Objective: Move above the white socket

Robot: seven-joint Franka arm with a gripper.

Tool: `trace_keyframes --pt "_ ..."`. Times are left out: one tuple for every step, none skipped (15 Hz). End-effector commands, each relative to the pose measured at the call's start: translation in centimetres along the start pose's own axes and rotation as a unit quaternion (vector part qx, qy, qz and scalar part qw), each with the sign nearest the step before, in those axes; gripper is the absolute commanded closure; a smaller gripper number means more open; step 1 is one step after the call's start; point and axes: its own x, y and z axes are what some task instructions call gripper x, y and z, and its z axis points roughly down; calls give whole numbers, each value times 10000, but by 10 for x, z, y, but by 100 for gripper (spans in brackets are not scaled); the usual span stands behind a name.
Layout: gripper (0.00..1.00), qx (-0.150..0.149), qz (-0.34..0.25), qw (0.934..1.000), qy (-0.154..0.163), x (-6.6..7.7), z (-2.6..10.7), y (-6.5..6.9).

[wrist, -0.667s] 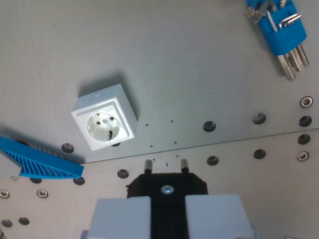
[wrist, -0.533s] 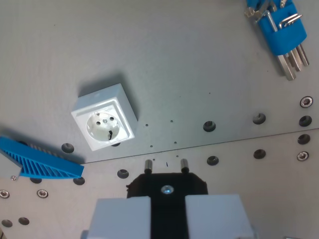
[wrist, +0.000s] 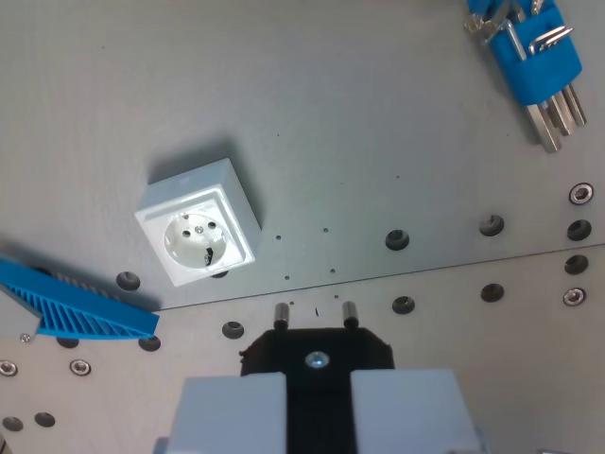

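I'm looking down the wrist camera: my claw (wrist: 319, 392) is clamped on a black two-pin plug (wrist: 317, 348), pins pointing up-frame. The white square plastic socket (wrist: 198, 235) sits on the grey perforated metal worktop (wrist: 378, 123), off to the wrist view's left of the plug, apart from it. Risk as I see it: sliding across too low could snag the pins on the socket's raised edge or clip the blue ribbed plastic piece (wrist: 76, 307) just beside it. No containers here.

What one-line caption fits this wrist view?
Tool holding a black plug, offset right of the white socket on the grey plate.
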Motion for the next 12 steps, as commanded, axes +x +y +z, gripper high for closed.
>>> trace_keyframes --pt "100 3 -96 10000 28 -2 3 -1" --pt "100 5 -122 9999 38 -2 5 -2" --pt "100 6 -153 9999 53 -3 6 -2" --pt "100 8 -175 9998 72 -4 8 -3" --pt "100 10 -201 9998 95 -4 9 -3" --pt "100 13 -229 9997 125 -5 11 -4" --pt "100 17 -263 9995 161 -6 13 -5" --pt "100 22 -304 9993 207 -8 16 -5" --pt "100 27 -348 9991 253 -9 19 -6" --pt "100 32 -394 9988 301 -10 21 -7" --pt "100 35 -440 9985 338 -12 25 -8" --pt "100 37 -486 9982 360 -13 28 -9"
